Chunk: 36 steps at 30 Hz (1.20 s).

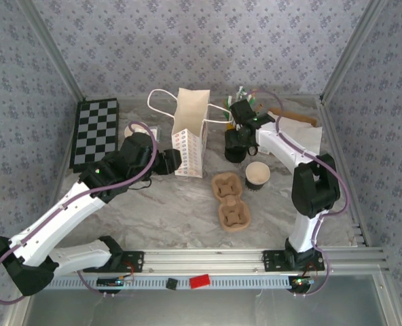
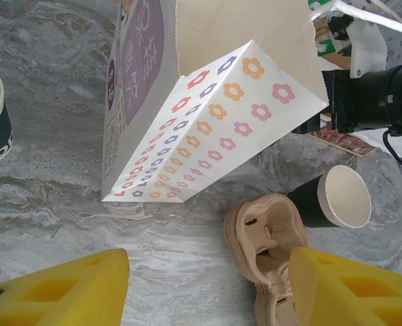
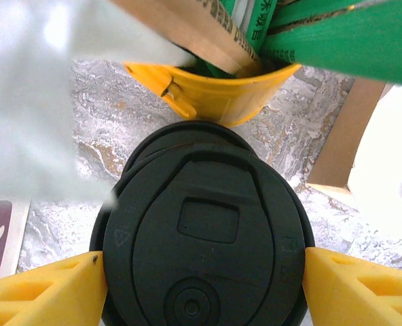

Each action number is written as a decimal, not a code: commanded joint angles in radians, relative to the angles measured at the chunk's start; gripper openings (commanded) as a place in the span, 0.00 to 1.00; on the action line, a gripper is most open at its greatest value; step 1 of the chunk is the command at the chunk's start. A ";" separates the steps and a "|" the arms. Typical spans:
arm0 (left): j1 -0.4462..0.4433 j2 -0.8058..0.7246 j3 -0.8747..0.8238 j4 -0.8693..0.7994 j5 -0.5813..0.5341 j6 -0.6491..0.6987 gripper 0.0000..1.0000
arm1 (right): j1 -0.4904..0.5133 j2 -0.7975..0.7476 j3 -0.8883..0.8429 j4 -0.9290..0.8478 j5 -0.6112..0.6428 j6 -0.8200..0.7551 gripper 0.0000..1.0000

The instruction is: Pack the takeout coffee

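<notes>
Top external overview: the table (image 1: 187, 224) is carrying every piece loose and unpacked, so I am judging the job as barely getting started.
Paper bag: the paper bag (image 1: 191, 139) is standing upright mid-table with its mouth gaping upward and its handles splaying out. It is waiting to receive the coffee.
Left gripper: the left gripper (image 1: 172, 161) is hovering just beside the bag's left face. Its jaws are spreading wide and gripping nothing, as the left wrist view is showing.
Pulp carriers: the pulp carriers (image 1: 229, 200) are lying flat on the table in front of the bag, with no cup sitting in them.
Cup: the cup (image 1: 257, 174) is standing on the table just right of the carriers and apart from the bag. It is going uncapped, with its cream inside showing.
Cup axis: its long axis is running vertical, with the mouth pointing straight up and the base resting on the table.
Lid: the lid (image 3: 201, 238) is lying flat, top face up, behind the cup and off the bag's right side. It is sitting on something dark that I cannot identify.
Right gripper: the right gripper (image 3: 204, 261) is straddling the lid, with one yellow finger on each side. Whether the jaws are clamping it or only bracketing it, I cannot tell.
Remaining: capping the cup and then lowering it upright into the bag are looking like all the work left.
</notes>
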 commanded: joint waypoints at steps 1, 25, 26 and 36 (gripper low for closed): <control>0.009 -0.022 -0.001 0.010 0.013 -0.011 0.63 | 0.002 -0.053 -0.022 -0.052 -0.006 0.012 0.76; 0.003 -0.039 -0.011 -0.020 0.097 -0.022 0.65 | 0.004 -0.451 -0.255 -0.162 0.035 0.061 0.76; -0.002 -0.039 -0.013 -0.017 0.102 -0.019 0.65 | 0.005 -0.473 -0.265 -0.169 0.035 0.065 0.76; -0.071 -0.021 -0.024 -0.008 0.093 0.011 0.67 | 0.067 -0.585 -0.385 -0.238 0.082 0.138 0.76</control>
